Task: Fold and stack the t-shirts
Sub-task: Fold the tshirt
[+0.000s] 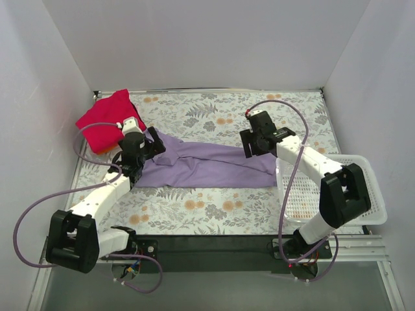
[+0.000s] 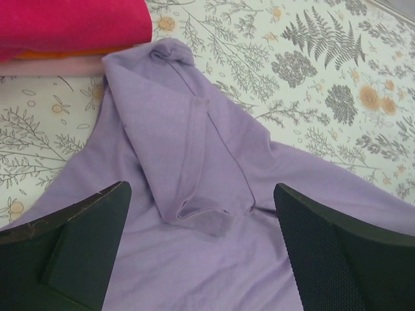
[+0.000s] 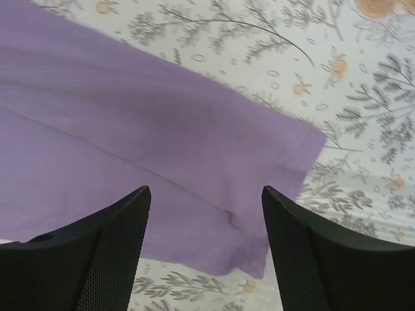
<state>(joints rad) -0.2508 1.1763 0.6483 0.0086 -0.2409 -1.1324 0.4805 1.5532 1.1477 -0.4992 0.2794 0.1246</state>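
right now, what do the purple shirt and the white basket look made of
Purple shirt: soft matte cloth, probably cotton knit; it lies limp with creases and a stitched hem. White basket: stiff plastic, apparently, slightly glossy; its walls are open mesh.

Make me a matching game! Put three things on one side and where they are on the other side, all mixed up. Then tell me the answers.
Things:
1. pale lavender cloth t-shirt
2. bright red cloth t-shirt
3. white plastic mesh basket

Places:
A. far left corner of the flowered table
B. right edge of the table
C. stretched out across the middle of the table

Pairs: 1-C, 2-A, 3-B
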